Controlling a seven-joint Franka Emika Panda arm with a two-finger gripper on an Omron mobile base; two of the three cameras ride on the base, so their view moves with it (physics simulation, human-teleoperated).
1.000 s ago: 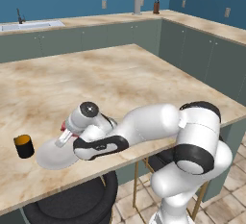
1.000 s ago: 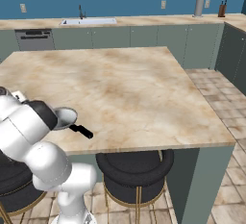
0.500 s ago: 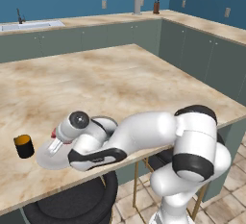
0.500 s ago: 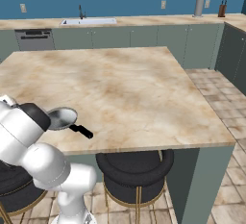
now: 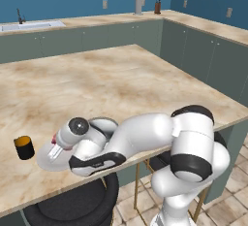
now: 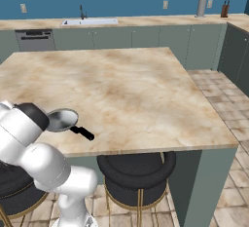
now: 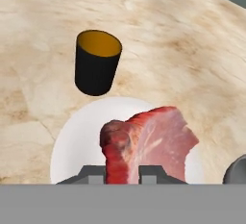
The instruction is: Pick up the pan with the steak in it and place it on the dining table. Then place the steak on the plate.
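My gripper (image 7: 122,172) is shut on the steak (image 7: 149,143), a pinkish-red slab with a pale edge that stands on edge between the jaws. It hangs just above the white plate (image 7: 81,141), which lies on the beige marbled dining table (image 7: 168,35). In the left base view the hand (image 5: 55,150) reaches down over the plate (image 5: 46,162) near the table's front left. The grey pan (image 6: 61,120) rests on the table (image 6: 121,85) beside the arm, with its black handle (image 6: 81,132) pointing toward the front edge. The pan's rim (image 7: 238,170) shows at the lower right of the hand view.
A black cup with an orange inside (image 7: 97,62) stands right behind the plate; from the left base it (image 5: 23,147) sits left of the plate. Round black stools (image 6: 136,172) stand under the table's front edge. Kitchen counters with a sink (image 6: 90,21) line the back wall.
The arm has dipped slightly, bringing the hand with the steak lower over the plate. The pan has stayed where it was.
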